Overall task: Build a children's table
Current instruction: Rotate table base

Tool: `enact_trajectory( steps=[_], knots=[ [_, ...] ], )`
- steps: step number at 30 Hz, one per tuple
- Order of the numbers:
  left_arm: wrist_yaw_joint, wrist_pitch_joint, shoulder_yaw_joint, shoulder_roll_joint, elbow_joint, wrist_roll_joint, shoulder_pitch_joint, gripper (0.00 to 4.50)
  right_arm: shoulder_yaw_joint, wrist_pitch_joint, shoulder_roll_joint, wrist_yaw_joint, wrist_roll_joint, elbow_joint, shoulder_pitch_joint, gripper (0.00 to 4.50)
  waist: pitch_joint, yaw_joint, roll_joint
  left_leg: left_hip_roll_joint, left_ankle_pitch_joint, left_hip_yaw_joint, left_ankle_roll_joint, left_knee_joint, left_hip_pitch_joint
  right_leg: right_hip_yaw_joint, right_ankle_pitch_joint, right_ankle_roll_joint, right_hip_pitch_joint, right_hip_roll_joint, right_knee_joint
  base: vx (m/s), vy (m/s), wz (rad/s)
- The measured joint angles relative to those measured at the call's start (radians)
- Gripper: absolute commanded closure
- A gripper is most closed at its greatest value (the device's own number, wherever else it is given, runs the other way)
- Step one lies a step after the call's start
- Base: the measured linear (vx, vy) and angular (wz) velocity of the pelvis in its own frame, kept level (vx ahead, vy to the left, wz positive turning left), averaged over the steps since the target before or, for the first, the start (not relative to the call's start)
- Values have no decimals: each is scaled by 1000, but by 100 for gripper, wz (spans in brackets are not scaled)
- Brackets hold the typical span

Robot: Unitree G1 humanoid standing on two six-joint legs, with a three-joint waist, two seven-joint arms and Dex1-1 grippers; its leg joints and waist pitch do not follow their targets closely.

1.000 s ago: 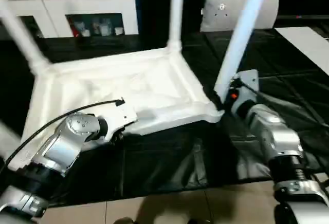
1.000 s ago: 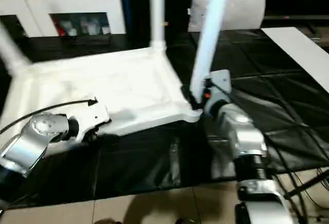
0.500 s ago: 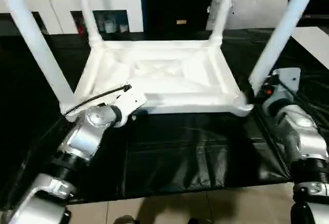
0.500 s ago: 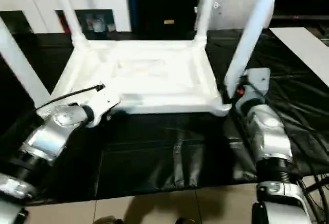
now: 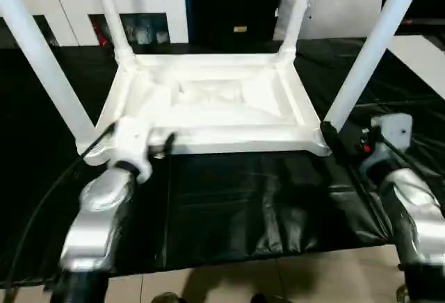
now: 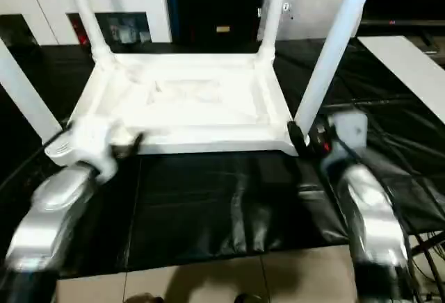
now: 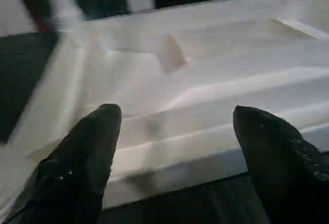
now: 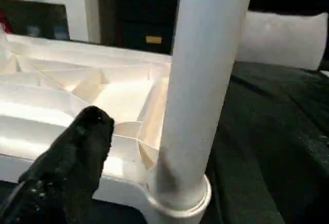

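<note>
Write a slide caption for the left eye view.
Upside-down white table on black sheeting, four legs pointing up, robot arms at its two near corners.

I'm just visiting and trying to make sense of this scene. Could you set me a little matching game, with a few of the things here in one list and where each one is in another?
Things:
1. table top
2. table legs
3. pillow
4. left gripper

Places or states:
A. standing up from the corners
B. lying upside down on the black sheet
C. fingers apart at the near edge of the table top
D. behind the table, at the back

Right pairs: 1-B, 2-A, 3-D, 4-C
</note>
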Motion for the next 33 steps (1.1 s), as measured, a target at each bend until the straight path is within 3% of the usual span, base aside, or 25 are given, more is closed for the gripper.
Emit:
enact_trajectory(
  steps=[3,6,11,18,22,27,33],
  knots=[
    [33,-50,15,-18,-56,0,48,19,24,53,18,32,54,-106,63,0,0,-1,0,0,0,-1,0,0,0,0,0,0,1,0,-1,0,0,0],
    [83,-46,43,-53,-82,0,55,5,100,121,20,91,104,-174,80,0,1,-7,-2,0,0,-1,0,0,0,-1,0,1,1,0,-2,0,0,0],
    [206,72,119,-157,-118,-41,39,2,170,216,27,135,137,-194,41,0,2,-25,-6,0,0,-4,1,1,-1,-3,1,2,3,1,-14,0,0,0],
    [316,83,170,-168,-132,-19,36,2,188,268,37,123,141,-194,16,0,3,-27,-12,-1,0,-4,3,1,-2,-1,3,6,4,1,-19,0,0,0],
    [363,97,220,-126,-63,-18,-64,2,226,221,21,130,82,-182,-15,0,3,-21,-13,-1,0,-5,3,-1,-2,-1,4,7,4,2,-15,0,0,0],
    [362,95,242,-56,51,-20,-150,2,229,215,20,102,38,-159,-25,0,3,-23,-12,-1,-2,-5,5,-2,-4,0,5,6,2,2,-14,0,0,0],
    [360,78,286,29,282,-38,-288,2,249,336,7,76,30,-113,-70,0,3,-24,-12,-1,-2,-5,5,-1,-3,1,5,5,1,3,-12,0,0,0]
  ],
)
